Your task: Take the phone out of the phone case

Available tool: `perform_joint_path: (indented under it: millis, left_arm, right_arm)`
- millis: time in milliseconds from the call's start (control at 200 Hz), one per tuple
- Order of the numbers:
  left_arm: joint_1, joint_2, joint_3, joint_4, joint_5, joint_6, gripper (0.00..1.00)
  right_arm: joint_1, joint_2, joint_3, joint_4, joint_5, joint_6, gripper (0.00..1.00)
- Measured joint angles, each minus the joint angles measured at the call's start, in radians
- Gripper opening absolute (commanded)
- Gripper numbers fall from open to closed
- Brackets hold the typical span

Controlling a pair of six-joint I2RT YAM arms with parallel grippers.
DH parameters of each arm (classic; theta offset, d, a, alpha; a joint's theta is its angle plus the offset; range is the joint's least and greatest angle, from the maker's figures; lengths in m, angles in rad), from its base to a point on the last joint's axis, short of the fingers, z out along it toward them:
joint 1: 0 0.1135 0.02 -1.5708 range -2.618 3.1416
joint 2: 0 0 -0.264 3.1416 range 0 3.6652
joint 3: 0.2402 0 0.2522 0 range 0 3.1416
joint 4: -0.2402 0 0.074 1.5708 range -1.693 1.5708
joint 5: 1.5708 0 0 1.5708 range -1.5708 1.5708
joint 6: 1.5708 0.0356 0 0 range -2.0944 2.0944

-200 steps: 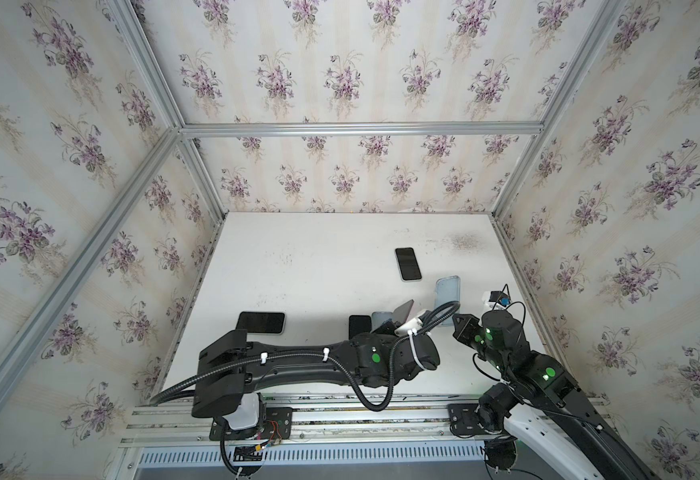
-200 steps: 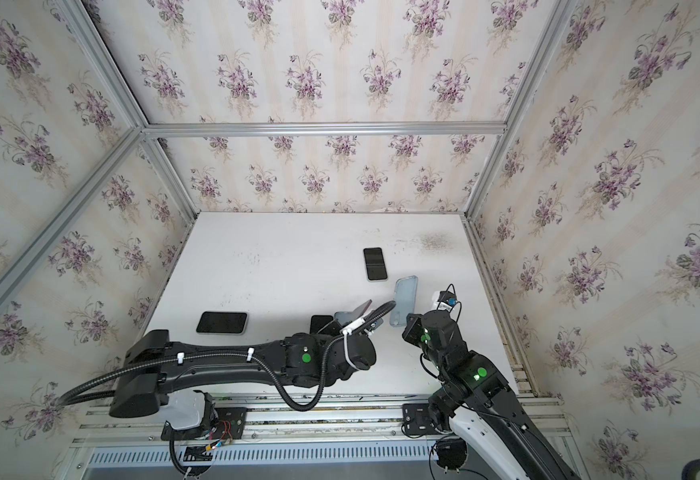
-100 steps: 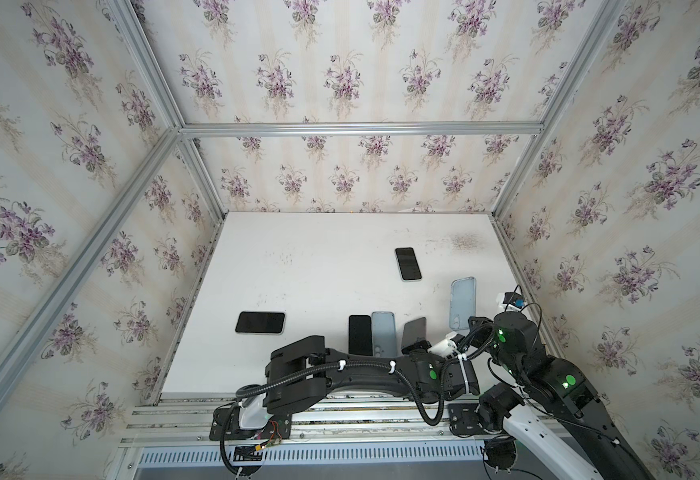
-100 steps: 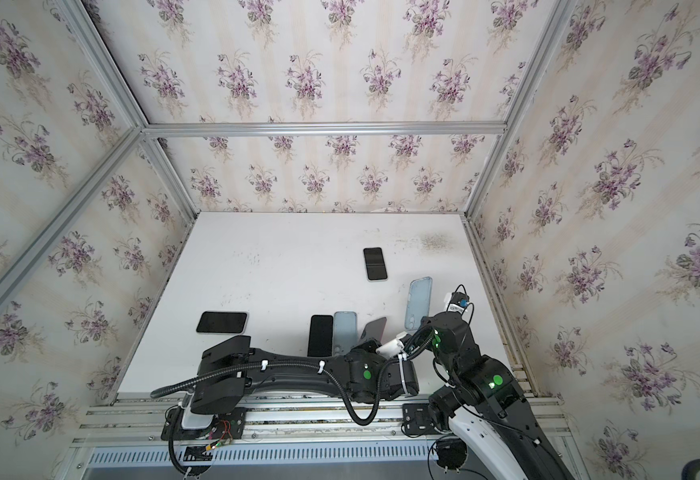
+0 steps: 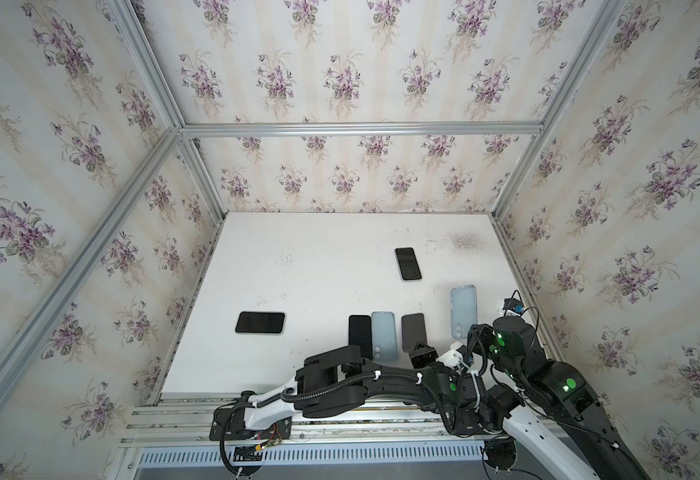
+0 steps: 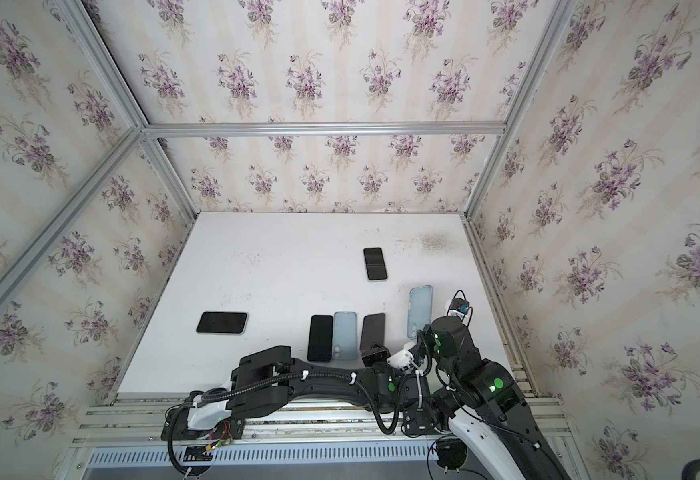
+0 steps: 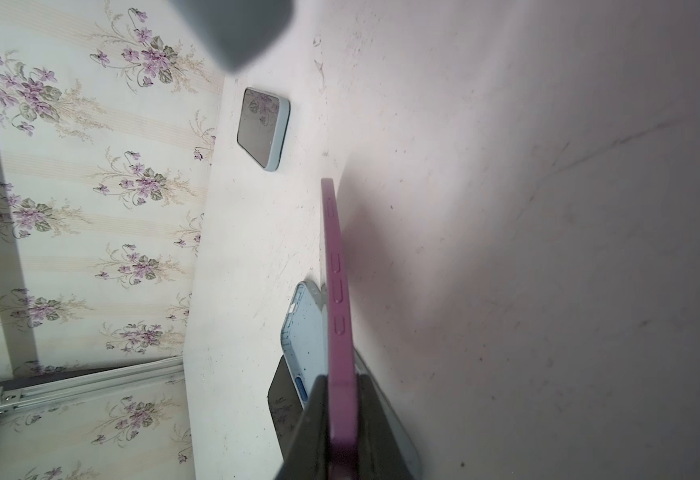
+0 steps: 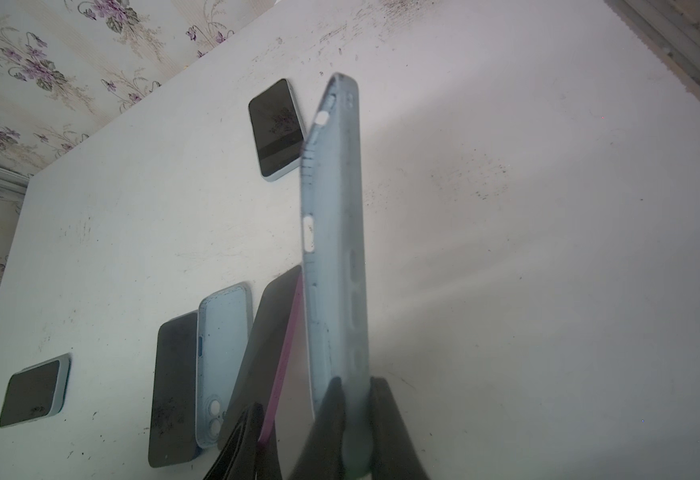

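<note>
The dark-screened, pink-edged phone looks free of the pale blue soft phone case. We pinch the phone in the left gripper and the case in the right gripper, side by side over the white table. Left to do, we judge: set both down.

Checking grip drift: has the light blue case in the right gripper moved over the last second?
Yes. The light blue case in the right gripper shifted right and toward the near edge, away from the far phone.
</note>
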Motion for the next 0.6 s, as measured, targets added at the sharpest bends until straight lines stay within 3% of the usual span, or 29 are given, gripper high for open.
perform_joint_path:
  millis: [260, 375, 600]
  left_arm:
    - [-0.005, 0.066, 0.047, -0.014, 0.045, -0.015, 0.25]
    - [-0.002, 0.075, 0.054, -0.003, 0.053, -0.03, 0.37]
    - [-0.003, 0.068, 0.053, -0.005, 0.061, -0.055, 0.79]
  right_arm:
    - [-0.003, 0.017, 0.0, -0.002, -0.008, -0.011, 0.0]
    - [-0.003, 0.015, 0.0, -0.002, -0.012, -0.01, 0.0]
    - [-0.003, 0.0, -0.008, 0.003, -0.027, -0.006, 0.0]
